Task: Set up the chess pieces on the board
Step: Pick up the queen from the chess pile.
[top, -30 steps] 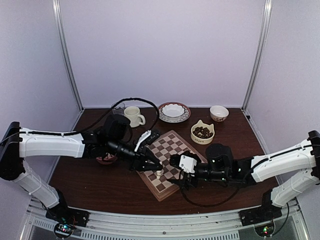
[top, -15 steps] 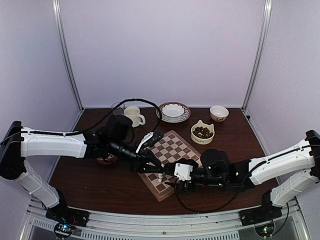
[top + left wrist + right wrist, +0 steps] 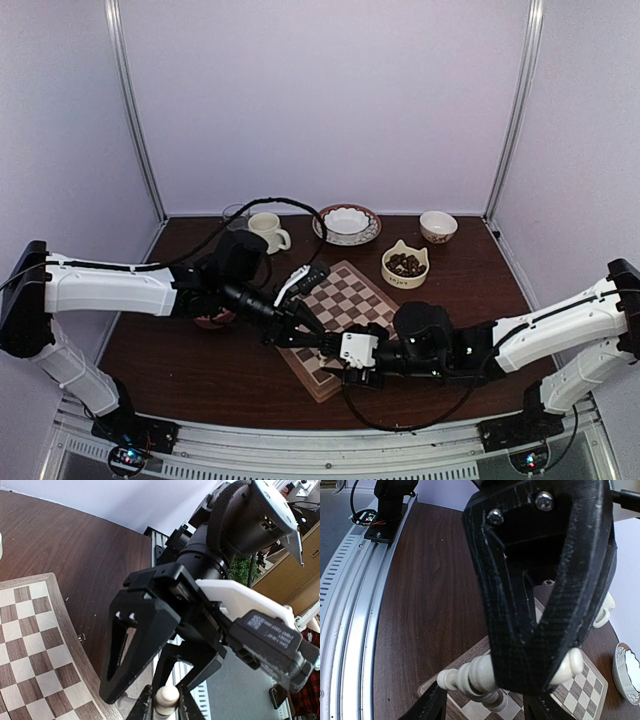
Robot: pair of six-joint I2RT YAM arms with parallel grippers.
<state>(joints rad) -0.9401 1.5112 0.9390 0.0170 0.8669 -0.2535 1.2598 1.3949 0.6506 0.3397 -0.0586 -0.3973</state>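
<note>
Clamping chess piece, left gripper

We can read nothing for sure: white print on the black sticker on the right arm is blurred, and the far eared bowl's marking is too small

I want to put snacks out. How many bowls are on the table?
3: a white bowl on a plate at the back, a small bowl back right, an eared bowl beside the board. The left arm may hide another.
</note>
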